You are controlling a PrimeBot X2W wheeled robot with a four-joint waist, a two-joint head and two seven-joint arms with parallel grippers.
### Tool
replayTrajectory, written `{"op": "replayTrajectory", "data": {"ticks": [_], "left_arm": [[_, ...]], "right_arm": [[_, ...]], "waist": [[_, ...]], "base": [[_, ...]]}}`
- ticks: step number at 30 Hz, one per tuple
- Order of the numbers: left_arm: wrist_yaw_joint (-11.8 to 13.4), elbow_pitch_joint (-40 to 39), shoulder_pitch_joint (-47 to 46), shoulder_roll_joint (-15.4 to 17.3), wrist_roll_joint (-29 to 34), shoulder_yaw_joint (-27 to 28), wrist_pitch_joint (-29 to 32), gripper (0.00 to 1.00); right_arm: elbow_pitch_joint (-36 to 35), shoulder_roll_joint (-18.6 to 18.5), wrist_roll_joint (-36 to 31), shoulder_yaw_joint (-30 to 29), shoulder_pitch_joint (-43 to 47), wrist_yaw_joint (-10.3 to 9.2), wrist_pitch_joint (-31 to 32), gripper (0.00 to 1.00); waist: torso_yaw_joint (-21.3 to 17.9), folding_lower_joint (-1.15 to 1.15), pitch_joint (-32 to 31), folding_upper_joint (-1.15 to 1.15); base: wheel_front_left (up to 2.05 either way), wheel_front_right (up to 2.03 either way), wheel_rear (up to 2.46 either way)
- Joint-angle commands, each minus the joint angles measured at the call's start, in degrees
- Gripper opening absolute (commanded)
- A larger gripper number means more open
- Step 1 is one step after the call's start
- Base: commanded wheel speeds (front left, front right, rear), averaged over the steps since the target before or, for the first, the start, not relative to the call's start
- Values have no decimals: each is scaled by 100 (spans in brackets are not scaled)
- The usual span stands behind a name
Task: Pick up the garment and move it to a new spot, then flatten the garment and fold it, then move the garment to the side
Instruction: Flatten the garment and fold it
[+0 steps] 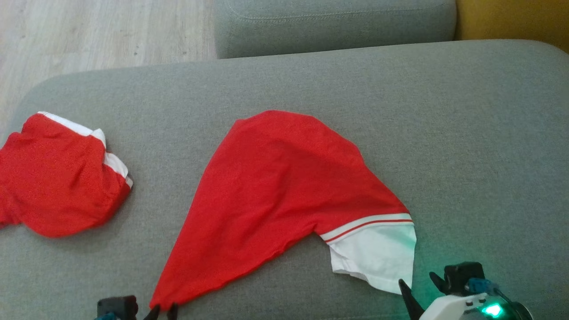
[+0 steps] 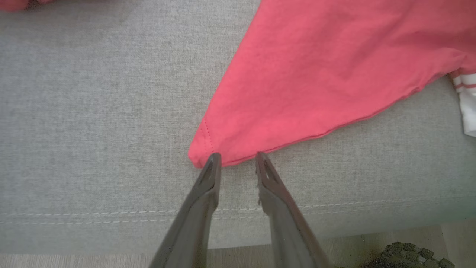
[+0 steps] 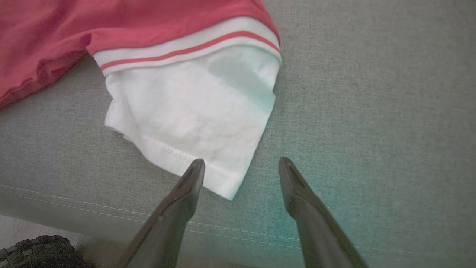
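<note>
Red garment (image 1: pixel 275 186) spread on the grey cushion (image 1: pixel 466 133), tapering to a hem corner at the near edge. My left fingers (image 2: pixel 214 163) stand at that corner, narrowly apart, tips touching the hem and not clamped on it. My right fingers (image 3: pixel 195 171) are wide apart at the white sleeve (image 3: pixel 193 111): one tip lies over its stitched hem, the other over bare cushion beside it. A second red garment (image 1: pixel 58 178) lies well apart, at the cushion's left end.
</note>
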Motion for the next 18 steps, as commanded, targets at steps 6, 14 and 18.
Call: {"op": "replayTrajectory", "data": {"ticks": [6,14,18], "left_arm": [[34,-178,-372,55,-31,119,29,54],[9,-95,-483,98,-44,28,154,46],[-21,-71,-492,116,-60,-36,230,0]], "right_arm": [[-86,-37,60,173,-319,44,73,100],[312,-39,166,286,-594,44,180,100],[513,-39,259,412,-679,44,280,100]], "waist": [[1,0,112,0],[50,0,274,0],[89,0,304,0]], "base": [[0,0,0],[0,0,0],[0,0,0]]}}
